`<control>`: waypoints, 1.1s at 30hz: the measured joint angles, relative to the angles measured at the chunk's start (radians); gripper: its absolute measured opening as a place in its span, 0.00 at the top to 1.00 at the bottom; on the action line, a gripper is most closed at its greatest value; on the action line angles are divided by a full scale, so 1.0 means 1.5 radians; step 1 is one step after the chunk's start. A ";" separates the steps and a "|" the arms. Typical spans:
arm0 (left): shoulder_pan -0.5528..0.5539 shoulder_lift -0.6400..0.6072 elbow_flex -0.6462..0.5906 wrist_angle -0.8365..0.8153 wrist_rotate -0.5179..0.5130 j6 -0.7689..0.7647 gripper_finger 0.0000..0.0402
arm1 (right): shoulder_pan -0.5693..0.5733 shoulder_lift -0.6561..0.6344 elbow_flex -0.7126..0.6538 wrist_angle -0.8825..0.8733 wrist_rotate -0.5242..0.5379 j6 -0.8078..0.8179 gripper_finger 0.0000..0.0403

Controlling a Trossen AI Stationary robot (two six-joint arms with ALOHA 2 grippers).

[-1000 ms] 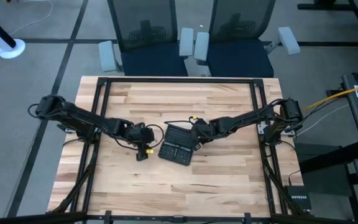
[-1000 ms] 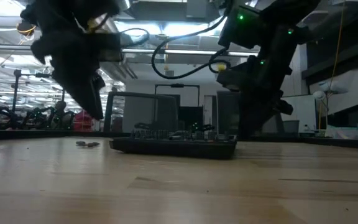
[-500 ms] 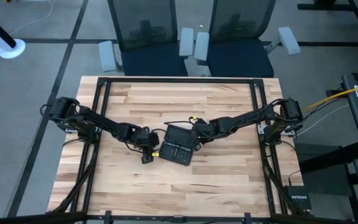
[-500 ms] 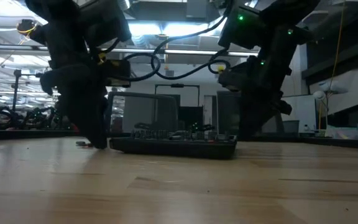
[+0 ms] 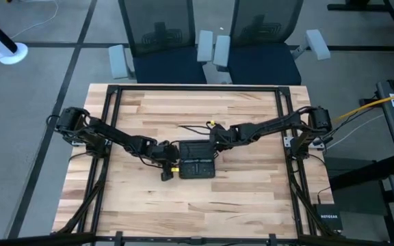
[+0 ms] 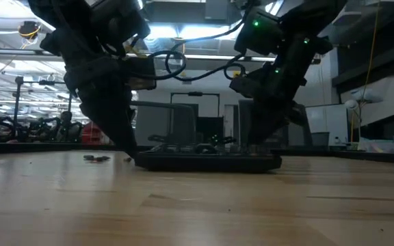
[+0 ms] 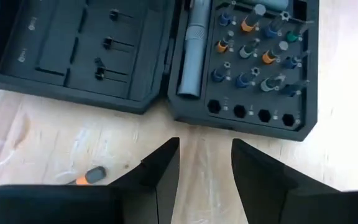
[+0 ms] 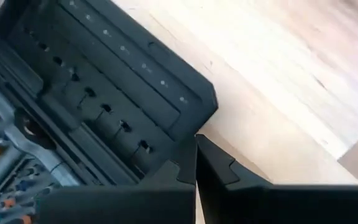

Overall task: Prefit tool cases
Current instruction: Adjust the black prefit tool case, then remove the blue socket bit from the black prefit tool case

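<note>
The black tool case (image 5: 197,166) lies open and flat at the table's middle. Its empty half (image 7: 73,50) is on the far side. Its slotted half (image 7: 253,68) is on the near side and carries a grey driver and coloured bits. My left gripper (image 7: 205,155) stands open just off the case's left edge, low over the table and pointing steeply down, touching nothing. My right gripper (image 5: 217,146) is shut at the case's far right corner. A loose orange-tipped bit (image 7: 89,176) lies on the wood by my left fingers. My right gripper sets its shut fingertips (image 8: 194,163) against the outer edge of the case's empty half, close to its corner (image 8: 207,109). The fingers slant down from the table's right side. The case lies flat on the table, open, with both halves down.
A few small loose bits (image 6: 96,158) lie on the wood left of the case. Black frame rails (image 5: 112,123) run along the table's left and right sides. A NETGEAR box (image 5: 328,220) sits beyond the right edge. Bare wood lies between the case and the near edge.
My left gripper has sunk toward the table and moved right, up to the case's left edge, staying open. My right gripper, still shut, has swung a little toward the far edge. The case has turned about flat on the table, from skewed to square with the table's edges.
</note>
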 joint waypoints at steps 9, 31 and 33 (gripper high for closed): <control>0.001 -0.027 0.000 -0.119 -0.001 -0.010 0.66 | -0.004 -0.023 0.000 -0.033 -0.015 -0.038 1.00; -0.003 -0.119 0.047 -0.090 -0.046 0.117 0.66 | 0.149 0.033 -0.001 0.191 -0.062 -0.048 1.00; -0.003 -0.119 0.052 -0.088 -0.046 0.126 0.66 | 0.149 0.034 -0.001 0.193 -0.062 -0.049 1.00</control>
